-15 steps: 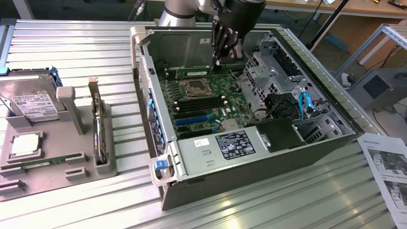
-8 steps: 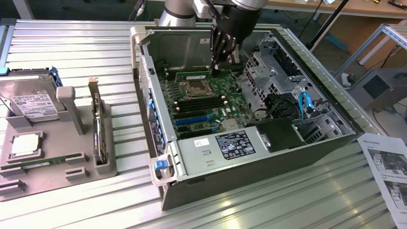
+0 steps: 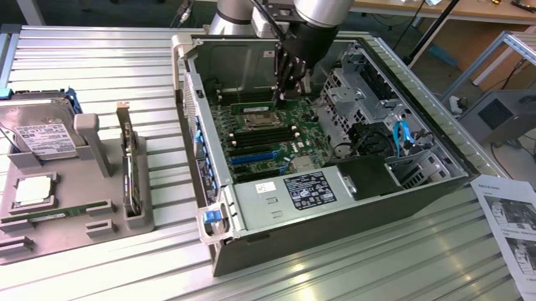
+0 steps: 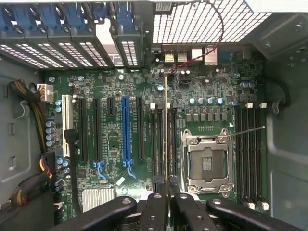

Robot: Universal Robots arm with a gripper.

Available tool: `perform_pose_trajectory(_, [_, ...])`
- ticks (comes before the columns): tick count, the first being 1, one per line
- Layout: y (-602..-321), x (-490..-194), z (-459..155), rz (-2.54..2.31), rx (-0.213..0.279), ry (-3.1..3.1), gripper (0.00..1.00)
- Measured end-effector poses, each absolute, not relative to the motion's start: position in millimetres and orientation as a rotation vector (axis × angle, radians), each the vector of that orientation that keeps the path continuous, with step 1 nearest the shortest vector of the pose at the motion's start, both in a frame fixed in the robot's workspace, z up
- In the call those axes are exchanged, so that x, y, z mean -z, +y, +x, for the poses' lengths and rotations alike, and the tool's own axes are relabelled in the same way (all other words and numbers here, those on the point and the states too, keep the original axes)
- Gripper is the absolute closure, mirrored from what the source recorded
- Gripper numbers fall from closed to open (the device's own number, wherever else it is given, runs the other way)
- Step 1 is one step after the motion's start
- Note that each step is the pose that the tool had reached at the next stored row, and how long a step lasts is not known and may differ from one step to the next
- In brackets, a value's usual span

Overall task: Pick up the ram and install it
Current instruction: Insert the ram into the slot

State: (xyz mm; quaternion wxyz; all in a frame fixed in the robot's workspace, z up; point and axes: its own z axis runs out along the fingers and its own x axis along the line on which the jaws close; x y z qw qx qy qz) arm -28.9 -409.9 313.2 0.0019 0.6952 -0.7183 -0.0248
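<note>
Fingers: you have the gripper [image 4: 167, 201] drawn in to a narrow gap, its fingers [image 4: 154, 209] pinching the ram [image 4: 167, 134] by its flat faces.
Ram: it stands on edge inside the open computer case [image 3: 435, 182]. In the exterior view it shows as a green strip [image 3: 251, 95] reaching from the fingers toward the exterior view's left.
Beneath it: the ram runs along the black memory slots [image 4: 158, 139], just beside the open processor socket [image 4: 207, 161] on the motherboard [image 4: 110, 86].
Around: a long blue slot [image 4: 126, 130] lies further from the socket than the memory slots. The power supply [image 3: 293, 191] fills the near end of the case, and a blue cable [image 3: 400, 135] loops by the drive bays.
In your way: the case's far wall [image 3: 235, 63] and the metal drive cage [image 3: 356, 94] stand close on either side of the gripper.
Outside the case: a grey tray [image 3: 84, 232] at the exterior view's left carries a hard drive [image 3: 37, 132], a silver processor [image 3: 32, 191] and a second green stick [image 3: 50, 216] standing on edge. A printed sheet [image 3: 511, 219] lies at the exterior view's right.
Hard to tell: you cannot see whether the ram's lower edge touches a slot or hangs above it. The picture's edge cuts off the finger bases in the wrist view.
</note>
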Motion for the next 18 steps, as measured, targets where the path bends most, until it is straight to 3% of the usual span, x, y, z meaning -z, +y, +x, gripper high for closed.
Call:
perform_pose_trajectory(10, [-410,-291,-28,2.182,0.078,-2.254,0.87])
perform_pose_trajectory(18, [-410,-290,-21,2.182,0.078,-2.254,0.87])
